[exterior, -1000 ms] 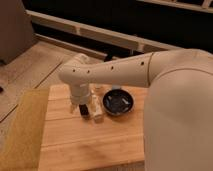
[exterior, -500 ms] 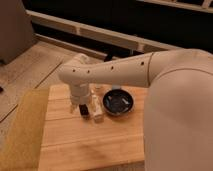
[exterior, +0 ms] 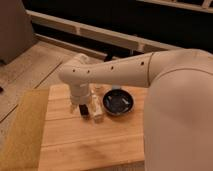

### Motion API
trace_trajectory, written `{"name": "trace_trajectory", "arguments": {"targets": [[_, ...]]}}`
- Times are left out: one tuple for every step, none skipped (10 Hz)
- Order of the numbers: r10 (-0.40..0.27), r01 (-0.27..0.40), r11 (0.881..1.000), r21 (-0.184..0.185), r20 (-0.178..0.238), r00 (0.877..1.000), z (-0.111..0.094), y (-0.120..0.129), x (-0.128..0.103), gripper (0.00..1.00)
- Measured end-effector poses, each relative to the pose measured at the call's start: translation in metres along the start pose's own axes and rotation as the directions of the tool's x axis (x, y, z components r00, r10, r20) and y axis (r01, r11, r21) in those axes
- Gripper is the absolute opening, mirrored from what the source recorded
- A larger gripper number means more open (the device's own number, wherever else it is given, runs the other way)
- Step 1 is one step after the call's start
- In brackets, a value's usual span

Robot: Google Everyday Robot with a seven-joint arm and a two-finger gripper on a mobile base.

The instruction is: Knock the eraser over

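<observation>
My arm (exterior: 125,72) reaches in from the right, wrist bent down, tool (exterior: 85,108) raised near the far edge of the surface (exterior: 75,145), beside the eraser (exterior: 98,115); its opening I cannot tell

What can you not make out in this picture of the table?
Camera view: the gripper, well above the table left of the dark bowl, is partly covered by the arm.
The small pale eraser beside it: too blurred to tell upright or fallen.
Table's right part: hidden by the arm.
</observation>
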Motion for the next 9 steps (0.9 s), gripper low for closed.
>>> {"name": "trace_trajectory", "arguments": {"targets": [[0.0,0.0,1.0,0.0,0.0,1.0,0.0,0.0,0.0,0.65],[-0.002,0.002,1.0,0.005,-0.003,1.0,0.001,0.0,0.0,0.65],[-0.005,0.006,1.0,0.011,-0.013,1.0,0.002,-0.001,-0.001,0.65],[-0.009,0.01,0.999,0.032,-0.039,0.999,0.008,-0.006,-0.005,0.65],[-0.02,0.024,0.998,0.05,-0.08,0.997,0.017,-0.005,-0.006,0.65],[-0.024,0.031,0.998,0.061,-0.108,0.994,0.023,-0.004,-0.009,0.65],[-0.021,0.034,0.996,0.078,-0.155,0.988,0.033,-0.006,-0.012,0.65],[-0.015,0.034,0.995,0.095,-0.196,0.98,0.041,-0.01,-0.015,0.65],[-0.004,0.033,0.993,0.118,-0.241,0.97,0.05,-0.014,-0.02,0.65]]}}
